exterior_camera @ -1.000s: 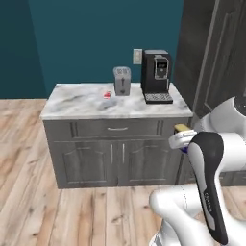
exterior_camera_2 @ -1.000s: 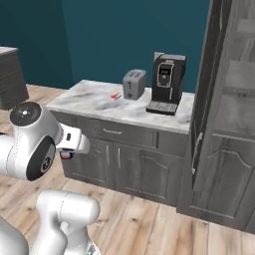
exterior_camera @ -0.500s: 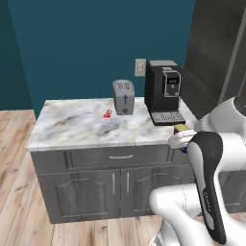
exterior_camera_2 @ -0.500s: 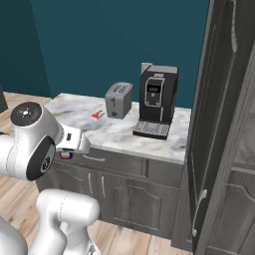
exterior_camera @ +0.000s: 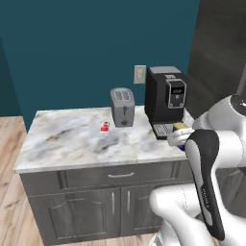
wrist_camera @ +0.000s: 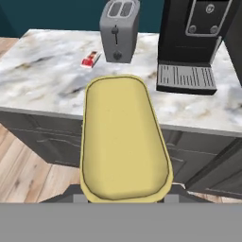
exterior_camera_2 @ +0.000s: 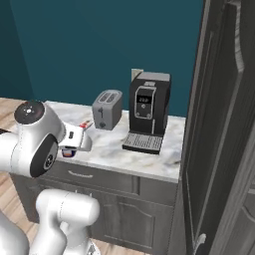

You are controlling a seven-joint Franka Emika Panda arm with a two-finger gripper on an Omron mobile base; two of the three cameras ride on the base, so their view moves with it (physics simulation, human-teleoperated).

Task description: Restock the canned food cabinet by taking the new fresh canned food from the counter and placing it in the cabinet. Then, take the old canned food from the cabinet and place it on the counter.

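One small dark blue can with a yellow top (wrist_camera: 124,158) sits clamped in the two-finger gripper (wrist_camera: 125,198), held above the front edge of the white-grey veined marble counter (exterior_camera: 72,139).

On that counter: one grey toaster (exterior_camera: 122,106), one black coffee machine (exterior_camera: 166,101), one tiny red-and-white item (exterior_camera: 104,127). One tall grey wood-grain cabinet (exterior_camera_2: 224,124) stands just beside the counter's right end.

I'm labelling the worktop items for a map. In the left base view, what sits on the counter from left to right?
Small red-and-white item → grey toaster → black coffee machine, all on the marble counter.
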